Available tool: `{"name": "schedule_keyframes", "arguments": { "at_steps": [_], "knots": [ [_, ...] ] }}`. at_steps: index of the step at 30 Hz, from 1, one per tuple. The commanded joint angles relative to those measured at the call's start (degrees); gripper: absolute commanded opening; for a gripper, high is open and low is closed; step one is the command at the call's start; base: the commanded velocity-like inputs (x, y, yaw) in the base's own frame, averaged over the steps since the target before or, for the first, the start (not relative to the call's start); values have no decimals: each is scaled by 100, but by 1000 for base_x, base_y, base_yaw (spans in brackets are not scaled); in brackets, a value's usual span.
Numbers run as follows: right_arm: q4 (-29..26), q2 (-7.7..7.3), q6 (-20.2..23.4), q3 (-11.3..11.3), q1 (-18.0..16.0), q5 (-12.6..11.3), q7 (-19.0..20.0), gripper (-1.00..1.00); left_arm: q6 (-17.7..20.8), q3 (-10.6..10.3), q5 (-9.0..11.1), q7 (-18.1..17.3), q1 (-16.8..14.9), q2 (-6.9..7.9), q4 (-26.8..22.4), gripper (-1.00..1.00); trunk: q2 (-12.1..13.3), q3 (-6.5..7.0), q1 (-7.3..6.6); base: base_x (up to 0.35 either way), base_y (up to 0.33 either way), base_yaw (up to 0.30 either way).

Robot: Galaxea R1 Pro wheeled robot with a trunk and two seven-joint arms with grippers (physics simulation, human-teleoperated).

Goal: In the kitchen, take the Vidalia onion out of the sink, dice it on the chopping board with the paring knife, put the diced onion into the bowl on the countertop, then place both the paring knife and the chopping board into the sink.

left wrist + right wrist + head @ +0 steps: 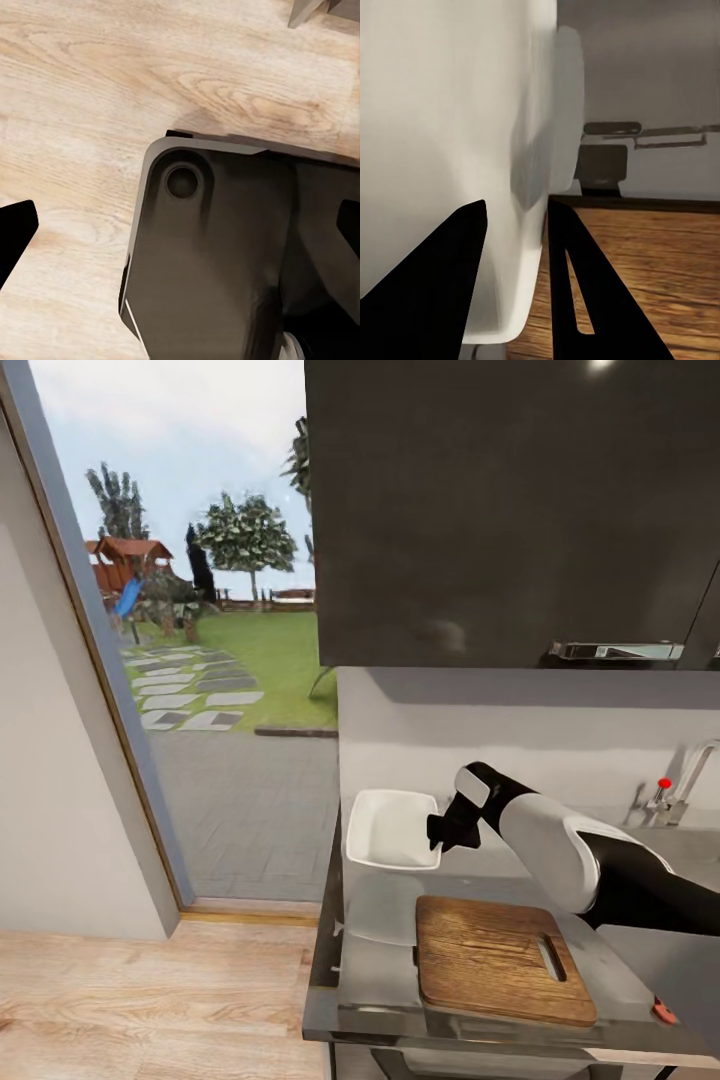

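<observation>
Three task items share the desk (380, 1000). Nearest, chopping board (500, 958) lies flat by the front edge, long axis along it, slot handle toward the sink side. Beyond it, right end effector (516, 225) straddles the bowl (390, 828) rim, fingers (435, 285) closed on the wall, probably to reposition it.

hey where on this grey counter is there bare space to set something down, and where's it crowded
Bare patches on the smooth grey countertop: the strip left of the brown wooden chopping board, in front of the shallow white squarish bowl; and the stretch behind the board toward the chrome tap, though the right arm hangs over it. Crowded: the bowl's right rim, where the right gripper sits.
</observation>
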Motion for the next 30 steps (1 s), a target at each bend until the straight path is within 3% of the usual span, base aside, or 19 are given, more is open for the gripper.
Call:
{"name": "schedule_keyframes", "arguments": {
  "at_steps": [1,30],
  "knots": [
    [-10,3,12,-21,6,-70,-56,-100,-9,-1,23,-4,2,0,-5,100,-7,-5,2,0,0,0],
    [-16,30,5,-10,182,-58,-48,-100,0,-1,23,-4,2,-8,-4,100,-7,-5,2,0,0,0]
  ]
}}
